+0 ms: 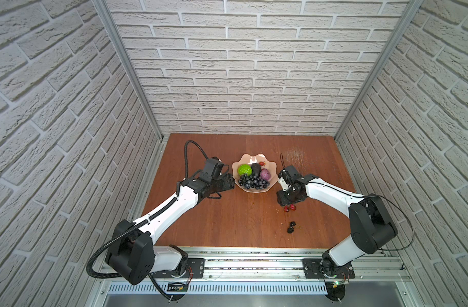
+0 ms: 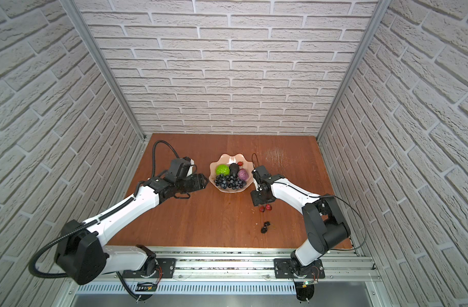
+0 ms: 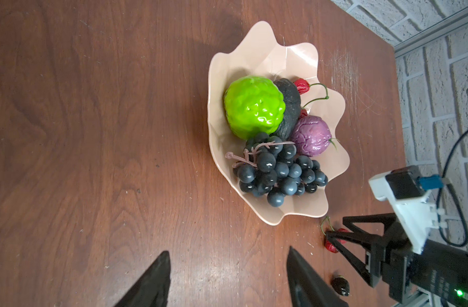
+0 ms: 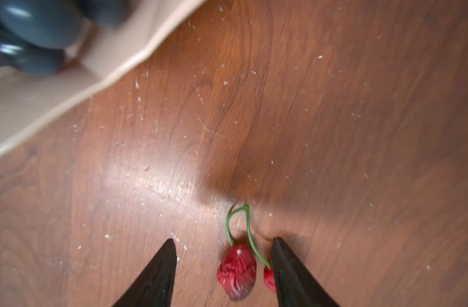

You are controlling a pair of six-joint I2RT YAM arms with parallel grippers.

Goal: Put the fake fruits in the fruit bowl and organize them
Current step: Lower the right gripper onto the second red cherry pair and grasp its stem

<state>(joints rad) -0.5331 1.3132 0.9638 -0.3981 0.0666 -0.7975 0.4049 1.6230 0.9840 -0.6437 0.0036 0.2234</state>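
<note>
the right gripper [image 4: 223,239] is hanging low over the counter [image 4: 334,106], jaws spread and straddling the red stemmed pair [image 4: 238,271], whose joined green stems are pointing away from the fingers; nothing is being gripped. the dark cherries [image 1: 291,228] are lying nearer the front edge. in the fruit bowl [image 1: 251,159] the grape bunch [image 1: 252,183] is stretching side to side along the near rim, fronting the green ball [image 1: 244,169], avocado [image 1: 255,169] and purple fruit [image 1: 265,174]. the left gripper [image 3: 227,249] is hovering wide and empty beside the bowl

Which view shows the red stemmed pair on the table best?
Right wrist: the red stemmed pair close up, stems clear, by the open right gripper. Both top views show tiny specks; left wrist shows it partly behind that gripper.
</note>
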